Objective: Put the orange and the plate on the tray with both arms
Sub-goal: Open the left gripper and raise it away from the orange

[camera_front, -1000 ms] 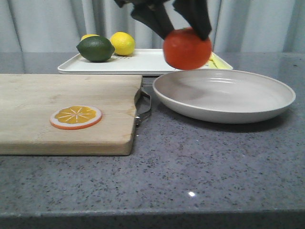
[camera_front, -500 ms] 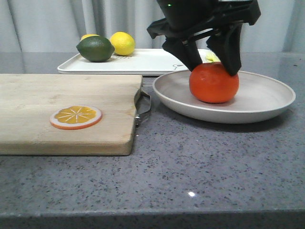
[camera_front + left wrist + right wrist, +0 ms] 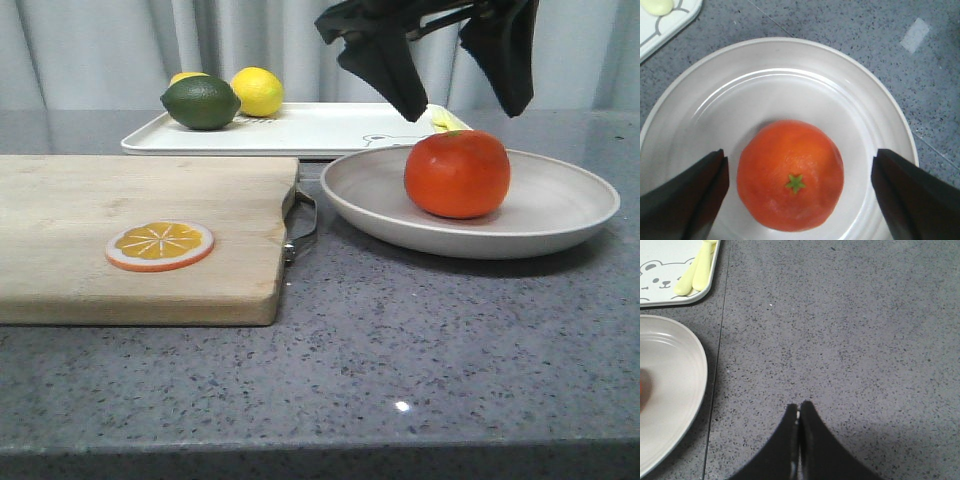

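Note:
The orange (image 3: 457, 173) rests in the off-white plate (image 3: 560, 235) on the table at the right. My left gripper (image 3: 465, 108) hangs just above the orange, open and empty, its fingers clear of the fruit. In the left wrist view the orange (image 3: 790, 175) with its green stem sits in the plate (image 3: 790, 85) between the spread fingers of the gripper (image 3: 799, 172). The white tray (image 3: 310, 130) lies behind the plate. My right gripper (image 3: 799, 406) is shut and empty over bare table beside the plate (image 3: 670, 385), near the tray's bear corner (image 3: 660, 270).
A wooden cutting board (image 3: 130, 230) with an orange slice (image 3: 160, 245) fills the left. A lime (image 3: 201, 103) and a lemon (image 3: 257, 90) sit on the tray's left end, pale yellow pieces (image 3: 447, 120) on its right end.
My left gripper lowered the orange into the plate, let it go, opened and lifted a little above it. The orange now rests in the plate on its own.

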Robot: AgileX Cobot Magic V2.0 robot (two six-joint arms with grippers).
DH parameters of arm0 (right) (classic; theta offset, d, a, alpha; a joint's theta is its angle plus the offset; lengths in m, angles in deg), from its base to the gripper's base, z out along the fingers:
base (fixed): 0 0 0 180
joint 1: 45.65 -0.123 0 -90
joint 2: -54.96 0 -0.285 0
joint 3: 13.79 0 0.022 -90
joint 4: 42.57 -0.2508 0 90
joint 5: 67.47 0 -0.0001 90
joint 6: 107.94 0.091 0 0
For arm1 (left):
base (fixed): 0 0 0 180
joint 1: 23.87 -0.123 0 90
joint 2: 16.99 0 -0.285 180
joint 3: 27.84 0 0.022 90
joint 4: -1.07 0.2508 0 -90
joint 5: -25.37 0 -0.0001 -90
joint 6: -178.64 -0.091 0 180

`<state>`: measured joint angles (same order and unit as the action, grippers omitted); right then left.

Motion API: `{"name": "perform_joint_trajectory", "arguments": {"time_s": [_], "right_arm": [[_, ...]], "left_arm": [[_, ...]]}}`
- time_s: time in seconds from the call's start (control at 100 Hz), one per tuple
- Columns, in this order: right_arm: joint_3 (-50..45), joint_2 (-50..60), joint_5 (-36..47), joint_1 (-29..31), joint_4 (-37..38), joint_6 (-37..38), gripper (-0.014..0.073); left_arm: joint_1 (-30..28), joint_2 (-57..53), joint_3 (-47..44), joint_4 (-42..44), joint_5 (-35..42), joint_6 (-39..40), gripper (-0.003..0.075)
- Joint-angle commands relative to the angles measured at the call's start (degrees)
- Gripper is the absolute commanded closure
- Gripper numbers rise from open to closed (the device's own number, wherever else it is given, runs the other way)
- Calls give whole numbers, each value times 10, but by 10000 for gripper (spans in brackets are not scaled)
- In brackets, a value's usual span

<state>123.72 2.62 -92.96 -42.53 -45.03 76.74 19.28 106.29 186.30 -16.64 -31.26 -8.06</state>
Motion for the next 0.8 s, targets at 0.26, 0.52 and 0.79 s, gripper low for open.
{"name": "perform_joint_trajectory", "arguments": {"time_s": [0.26,0.52,0.79], "right_arm": [[21,0,30,2,1,-5,659],[21,0,32,-4,-1,-5,659],[21,-13,19,-44,-2,-5,659]], "left_arm": [[-41,-115,-6,-15,9,-2,624],[-95,-235,-134,-15,51,-4,739],[-144,-432,-362,-2,171,-4,739]]}}
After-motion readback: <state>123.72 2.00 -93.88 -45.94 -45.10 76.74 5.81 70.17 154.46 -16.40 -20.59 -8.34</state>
